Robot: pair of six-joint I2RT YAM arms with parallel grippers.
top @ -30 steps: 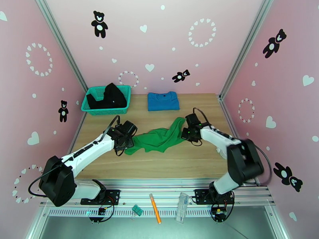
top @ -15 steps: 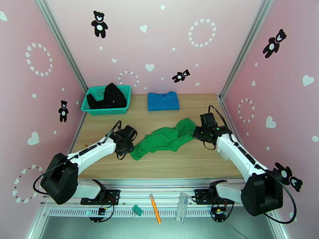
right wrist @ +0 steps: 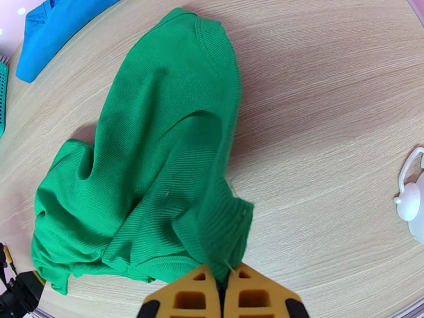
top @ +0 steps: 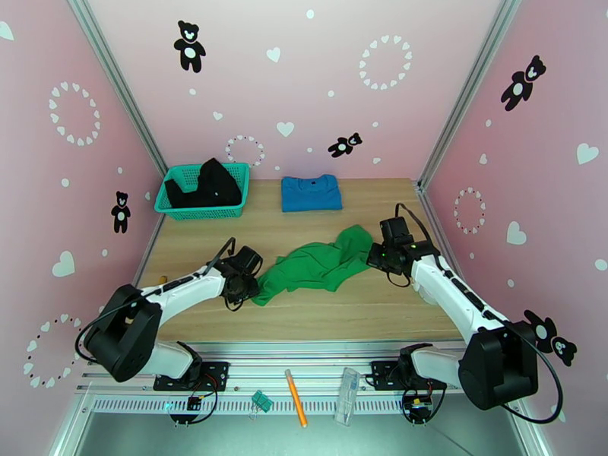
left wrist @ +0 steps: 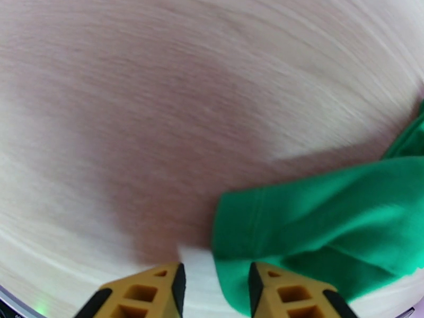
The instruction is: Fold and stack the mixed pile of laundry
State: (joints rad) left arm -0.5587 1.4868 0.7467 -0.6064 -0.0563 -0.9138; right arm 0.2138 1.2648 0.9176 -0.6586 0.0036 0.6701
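Observation:
The bright green garment [top: 319,264] lies crumpled and stretched across the middle of the table. My right gripper [top: 374,256] is shut on its right end, and the pinched fold rises between the yellow fingers [right wrist: 241,295]. My left gripper [top: 252,289] hovers low at the garment's left corner [left wrist: 238,245], jaws partly apart. The corner reaches into the gap, and bare table shows beside it. The blue shirt [top: 310,192] lies folded at the back centre. The black garment [top: 207,184] sits heaped in the teal basket [top: 173,210].
The basket stands at the back left corner. A small white object [right wrist: 411,200] lies on the table to the right of the green garment. An orange pen [top: 296,408] and a clear plastic piece [top: 347,395] lie on the metal ledge in front.
My right arm swung out to the right, dragging the green garment's end with it, then held still. My left gripper narrowed and slid toward the near side along the garment's left corner.

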